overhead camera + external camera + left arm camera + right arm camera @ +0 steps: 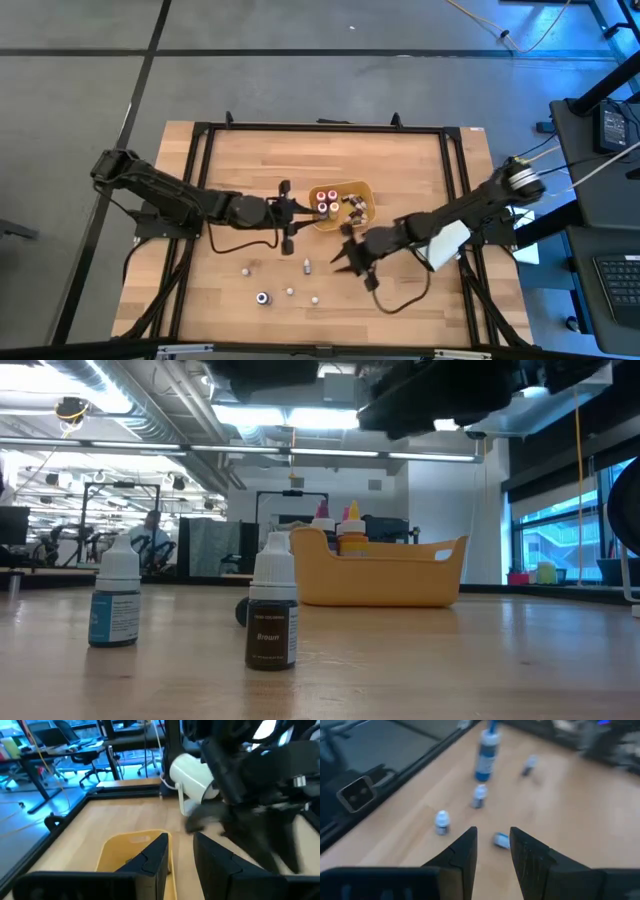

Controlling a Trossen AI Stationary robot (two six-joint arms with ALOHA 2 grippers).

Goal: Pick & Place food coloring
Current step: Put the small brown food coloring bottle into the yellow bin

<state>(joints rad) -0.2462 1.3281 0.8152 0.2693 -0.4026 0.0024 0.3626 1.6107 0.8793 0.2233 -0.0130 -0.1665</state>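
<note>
Left gripper [303, 207] nearly closed, empty, beside orange tray [364, 190] holding several food coloring bottles [326, 201].

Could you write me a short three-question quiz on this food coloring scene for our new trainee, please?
1. True or false: the yellow tray already holds some food coloring bottles.
2. Which hand is nearer the tray: (a) the left hand or (b) the right hand?
3. Fill in: in the low view, the nearest upright bottle has a label reading ____.

Key:
1. True; red-capped bottles stand inside it.
2. (a); it hangs just beside the tray's rim, while the right hand is over the bare table nearer the loose bottles.
3. Brown.
</note>
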